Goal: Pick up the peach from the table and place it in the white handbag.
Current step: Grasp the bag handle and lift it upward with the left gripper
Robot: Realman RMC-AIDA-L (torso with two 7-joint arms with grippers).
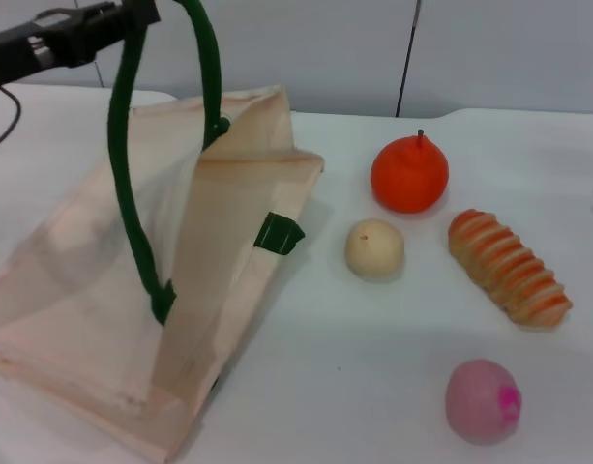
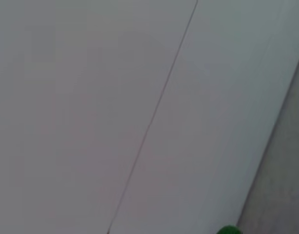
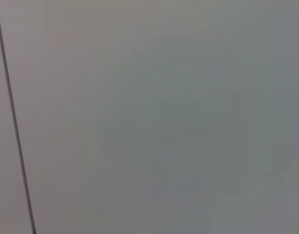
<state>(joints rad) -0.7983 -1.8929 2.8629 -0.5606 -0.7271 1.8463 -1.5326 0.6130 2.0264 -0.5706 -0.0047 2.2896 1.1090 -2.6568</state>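
The peach (image 1: 483,400), pale pink with a magenta spot, lies on the white table at the front right. The white handbag (image 1: 103,290) stands on the left side of the table, its mouth pulled open toward the right. One dark green handle (image 1: 122,174) is stretched upward. My left gripper (image 1: 132,17) is at the top left, above the bag, shut on the top of that handle and holding it up. A bit of the green handle (image 2: 229,230) shows in the left wrist view. My right gripper is out of view; its wrist view shows only a grey wall.
An orange-red fruit with a stem (image 1: 409,174), a cream round fruit (image 1: 374,248) and a striped bread roll (image 1: 509,268) lie between the bag and the table's right side. The table's (image 1: 354,387) front middle is bare. A grey wall stands behind.
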